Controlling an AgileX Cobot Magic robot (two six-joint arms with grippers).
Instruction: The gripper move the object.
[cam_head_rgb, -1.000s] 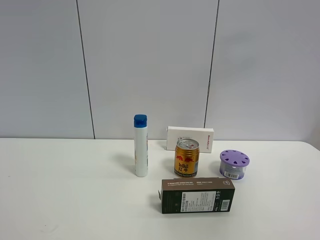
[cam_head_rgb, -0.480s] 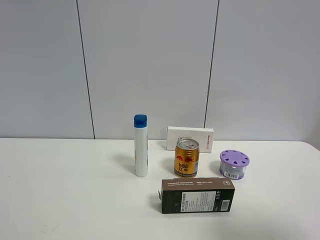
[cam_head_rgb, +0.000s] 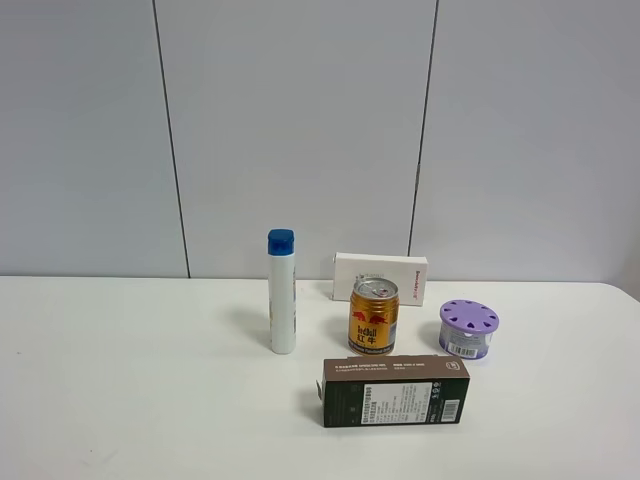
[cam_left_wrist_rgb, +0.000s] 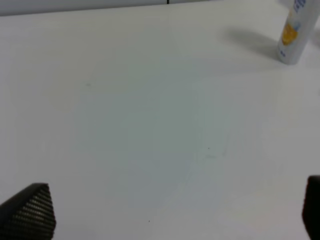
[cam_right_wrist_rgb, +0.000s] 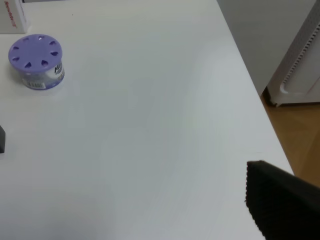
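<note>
The gold can (cam_head_rgb: 373, 316) with the red bulls logo and silver top stands upright on the white table (cam_head_rgb: 120, 380), near the middle. It shows only in the exterior high view, and no gripper shows there. In the left wrist view my left gripper (cam_left_wrist_rgb: 170, 212) is open and empty over bare table, its black fingertips (cam_left_wrist_rgb: 30, 212) far apart; the can is out of that view. In the right wrist view one black finger (cam_right_wrist_rgb: 280, 200) of my right gripper shows with nothing next to it, over the table's right end.
A white bottle with a blue cap (cam_head_rgb: 282, 292) stands left of the can and shows in the left wrist view (cam_left_wrist_rgb: 295, 35). A white box (cam_head_rgb: 380, 277) is behind the can, a dark box (cam_head_rgb: 395, 391) in front, a purple-lidded container (cam_head_rgb: 469, 327) (cam_right_wrist_rgb: 36, 60) to its right. The table edge (cam_right_wrist_rgb: 250, 95) drops to wood floor.
</note>
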